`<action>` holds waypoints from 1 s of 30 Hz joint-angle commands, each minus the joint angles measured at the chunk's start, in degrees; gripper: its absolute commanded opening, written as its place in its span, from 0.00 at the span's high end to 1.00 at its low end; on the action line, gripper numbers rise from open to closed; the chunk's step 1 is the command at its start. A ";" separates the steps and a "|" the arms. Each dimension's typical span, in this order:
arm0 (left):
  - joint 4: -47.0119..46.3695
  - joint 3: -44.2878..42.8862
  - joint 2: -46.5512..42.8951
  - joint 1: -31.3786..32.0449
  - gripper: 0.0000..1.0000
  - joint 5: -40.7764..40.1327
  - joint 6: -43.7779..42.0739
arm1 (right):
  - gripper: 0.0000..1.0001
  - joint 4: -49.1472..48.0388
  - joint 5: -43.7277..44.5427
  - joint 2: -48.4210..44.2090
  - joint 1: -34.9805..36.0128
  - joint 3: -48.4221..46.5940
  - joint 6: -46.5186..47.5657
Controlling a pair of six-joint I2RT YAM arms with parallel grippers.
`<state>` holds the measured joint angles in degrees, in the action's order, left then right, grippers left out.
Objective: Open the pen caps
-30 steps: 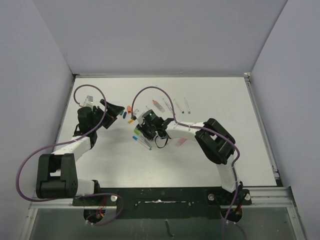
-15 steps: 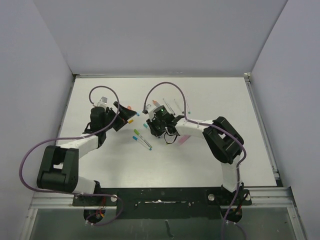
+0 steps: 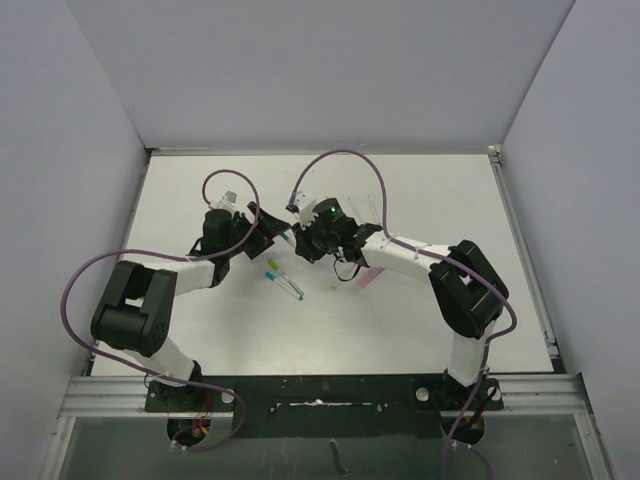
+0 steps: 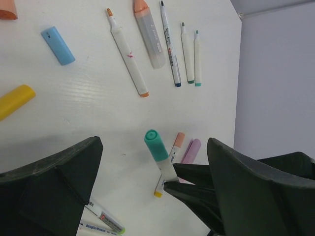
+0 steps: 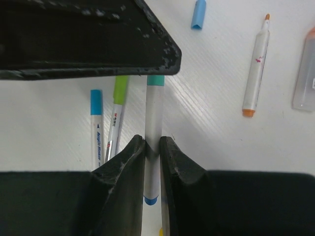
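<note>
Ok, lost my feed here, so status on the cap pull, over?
Right gripper shut on white pen barrel. Left gripper open, jaws straddling its teal cap, not yet closed. Nothing between jaws and cap.

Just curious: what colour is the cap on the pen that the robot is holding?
Teal; the cap shows best in the left wrist view.

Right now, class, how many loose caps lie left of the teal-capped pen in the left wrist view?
3: orange cap, top-left corner; blue cap beside it; yellow cap, left edge. More may be hidden.
</note>
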<state>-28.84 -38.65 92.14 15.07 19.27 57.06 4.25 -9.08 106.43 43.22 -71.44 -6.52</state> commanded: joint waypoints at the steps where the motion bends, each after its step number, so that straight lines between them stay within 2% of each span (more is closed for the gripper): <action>1: -6.85 -2.53 1.94 0.58 0.15 0.10 1.26 | 1.00 -4.32 -3.19 -4.01 0.38 0.07 -0.57; 12: -11.57 -1.78 2.31 0.92 0.50 2.18 3.04 | 1.00 -5.87 -5.51 -4.56 0.47 0.53 -0.95; 20: -12.41 -1.20 1.69 1.25 0.68 3.03 3.18 | 1.00 -7.36 -5.51 -5.51 0.41 1.10 -1.66; 23: -12.87 -0.92 1.48 1.22 0.80 3.24 3.21 | 1.00 -7.67 -5.44 -5.84 0.37 1.30 -1.82; 25: -12.98 -0.81 1.26 1.24 0.92 3.23 3.21 | 1.00 -7.95 -5.22 -6.11 0.38 1.57 -1.93; 26: -12.99 -0.74 1.17 1.24 0.99 3.24 3.19 | 0.98 -8.14 -5.12 -6.27 0.38 1.71 -1.99; 27: -13.00 -0.72 1.08 1.27 1.00 3.28 3.21 | 0.90 -8.20 -5.12 -6.40 0.40 1.74 -2.09; 29: -13.15 -0.92 1.03 1.48 1.00 3.53 3.23 | 0.58 -7.99 -5.39 -6.18 0.37 1.43 -2.10; 30: -13.36 -0.90 0.91 1.60 1.00 3.64 3.25 | 0.48 -7.31 -5.49 -5.84 0.37 0.95 -2.18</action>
<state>-37.54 -38.65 93.89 15.94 21.50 60.73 -0.38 -13.65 104.09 43.22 -69.78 -8.40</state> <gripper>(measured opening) 0.114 0.352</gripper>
